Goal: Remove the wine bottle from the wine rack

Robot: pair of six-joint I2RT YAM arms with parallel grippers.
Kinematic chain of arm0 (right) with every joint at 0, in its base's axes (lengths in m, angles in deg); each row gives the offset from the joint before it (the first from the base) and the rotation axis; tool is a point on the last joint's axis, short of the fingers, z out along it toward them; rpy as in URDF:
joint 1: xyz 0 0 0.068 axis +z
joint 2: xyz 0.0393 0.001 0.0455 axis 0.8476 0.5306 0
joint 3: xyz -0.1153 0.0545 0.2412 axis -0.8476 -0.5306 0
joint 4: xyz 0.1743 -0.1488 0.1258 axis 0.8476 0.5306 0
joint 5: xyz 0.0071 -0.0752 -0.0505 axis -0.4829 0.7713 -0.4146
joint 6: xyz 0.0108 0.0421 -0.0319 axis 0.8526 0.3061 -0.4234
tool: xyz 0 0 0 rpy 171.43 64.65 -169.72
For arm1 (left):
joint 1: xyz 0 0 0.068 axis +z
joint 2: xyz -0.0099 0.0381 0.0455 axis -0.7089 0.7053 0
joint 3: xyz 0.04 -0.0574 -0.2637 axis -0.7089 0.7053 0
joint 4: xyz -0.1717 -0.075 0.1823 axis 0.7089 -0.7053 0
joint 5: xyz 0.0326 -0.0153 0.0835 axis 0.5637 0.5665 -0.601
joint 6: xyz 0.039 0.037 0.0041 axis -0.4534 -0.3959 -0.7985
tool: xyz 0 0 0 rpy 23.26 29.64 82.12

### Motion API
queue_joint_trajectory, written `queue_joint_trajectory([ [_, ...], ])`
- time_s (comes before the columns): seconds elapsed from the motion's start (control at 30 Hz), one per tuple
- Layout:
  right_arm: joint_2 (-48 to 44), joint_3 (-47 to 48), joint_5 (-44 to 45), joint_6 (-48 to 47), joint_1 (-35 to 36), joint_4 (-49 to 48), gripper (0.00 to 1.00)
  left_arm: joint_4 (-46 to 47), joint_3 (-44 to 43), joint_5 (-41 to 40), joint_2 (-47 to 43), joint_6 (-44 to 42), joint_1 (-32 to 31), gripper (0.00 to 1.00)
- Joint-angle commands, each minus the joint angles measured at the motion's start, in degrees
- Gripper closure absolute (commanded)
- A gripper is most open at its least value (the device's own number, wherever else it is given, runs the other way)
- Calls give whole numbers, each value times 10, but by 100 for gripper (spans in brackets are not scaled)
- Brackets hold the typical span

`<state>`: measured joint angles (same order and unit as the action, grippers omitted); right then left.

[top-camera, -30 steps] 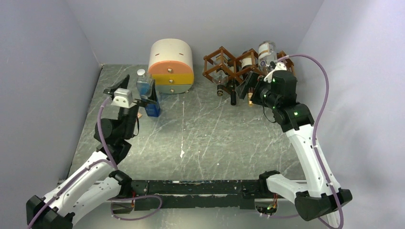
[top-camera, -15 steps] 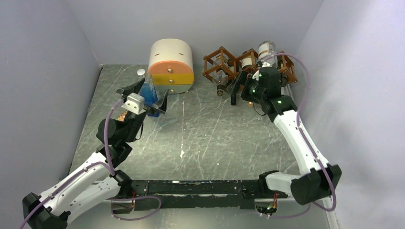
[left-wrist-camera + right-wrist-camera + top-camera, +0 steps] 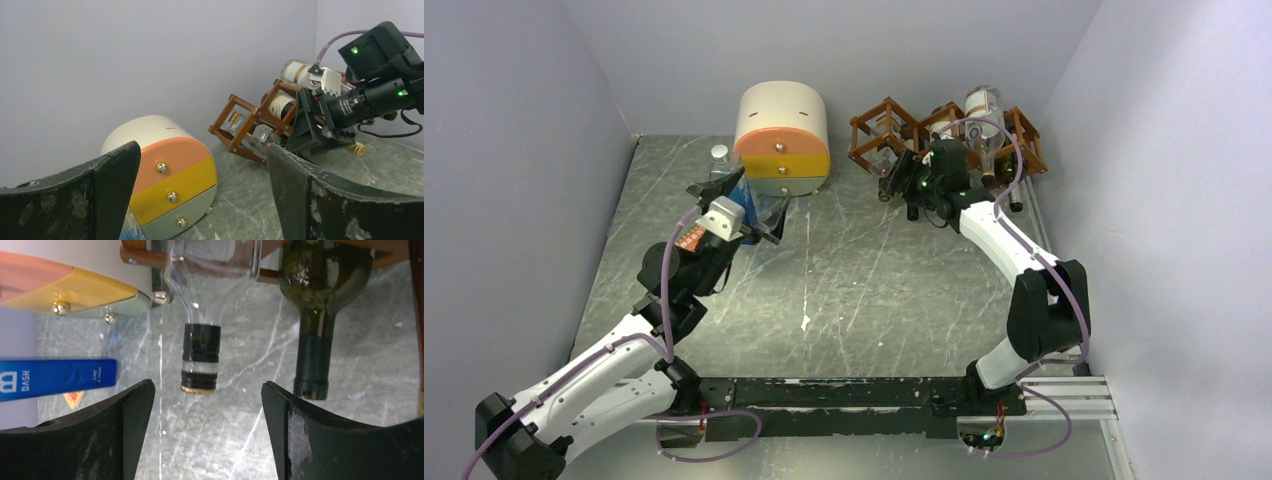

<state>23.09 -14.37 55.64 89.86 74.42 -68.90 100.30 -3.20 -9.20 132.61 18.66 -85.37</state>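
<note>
Wine bottle [image 3: 200, 357] lies in the wine rack [image 3: 894, 130], upper right of the top view, its neck poking out, easy to grab. Right gripper [image 3: 206, 405] has jaws apart short of that neck, not touching. Left gripper [image 3: 202, 150] is wide apart too

— What is the wine rack [image 3: 250, 122] made of?
— Reddish-brown wood, smooth, with a soft sheen. The clear wine bottle [image 3: 200, 355] is glossy glass with a black cap. The dark green bottle [image 3: 320, 285] is glass too, and mottled.
— And the drawer box [image 3: 782, 115]?
— It looks like smooth plastic with a satin finish, and the knobs [image 3: 161, 167] are shiny metal.
— The surface [image 3: 854, 270]?
— Grey and stone-like, pale-veined and slightly glossy.
— The fingers [image 3: 90, 440] of the right tool [image 3: 206, 390]?
— Matt black, scuffed and rough.
</note>
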Motion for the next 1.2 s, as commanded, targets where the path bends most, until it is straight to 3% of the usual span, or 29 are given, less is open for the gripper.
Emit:
queue_joint_trajectory([
  [0.0,22,-5,14,21,5,-95,19,1,-15,20,4,-15,-4,1],
  [0.47,117,3,19,94,8,-187,46,15,-6,28,17,-17,-4,1],
  [0.83,153,18,5,124,8,-218,47,19,-3,23,16,-23,-4,1],
  [1.17,131,-9,1,141,8,-248,66,19,-2,31,19,-19,-4,1],
])
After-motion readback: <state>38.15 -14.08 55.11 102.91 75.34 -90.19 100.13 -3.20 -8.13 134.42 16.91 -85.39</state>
